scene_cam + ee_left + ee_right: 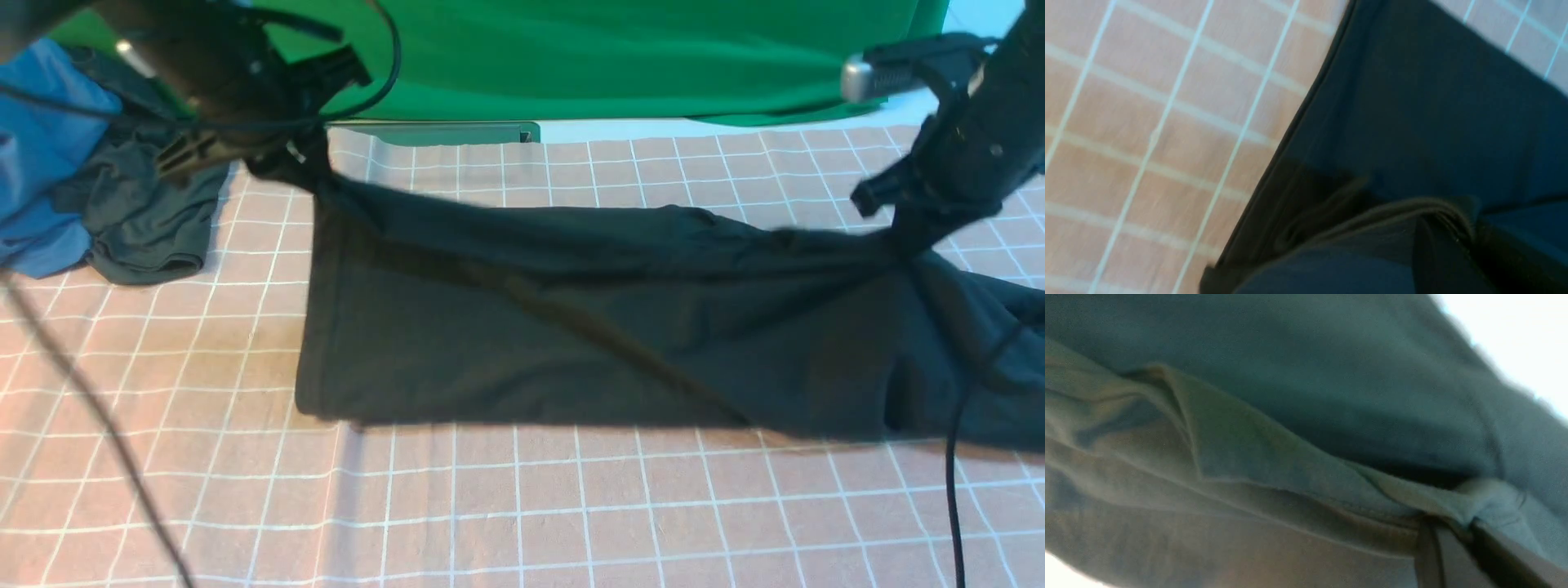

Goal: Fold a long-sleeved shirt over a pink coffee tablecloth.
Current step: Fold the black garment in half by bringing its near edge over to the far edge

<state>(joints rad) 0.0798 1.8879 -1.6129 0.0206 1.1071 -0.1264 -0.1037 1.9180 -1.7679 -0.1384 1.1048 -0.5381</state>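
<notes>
Long-sleeved shirt [571, 327] black, plain. Tablecloth [522, 506] dusty pink, thin white grid. Back cloth [620, 49] bright green. Side garments: blue [41, 155], dark grey-green [147, 220].

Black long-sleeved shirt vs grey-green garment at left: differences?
The long-sleeved shirt is black, stretched wide, its far edge lifted at both ends; the grey-green garment is paler, crumpled in a heap. The shirt is far larger. Both rest partly on the pink tablecloth.
</notes>
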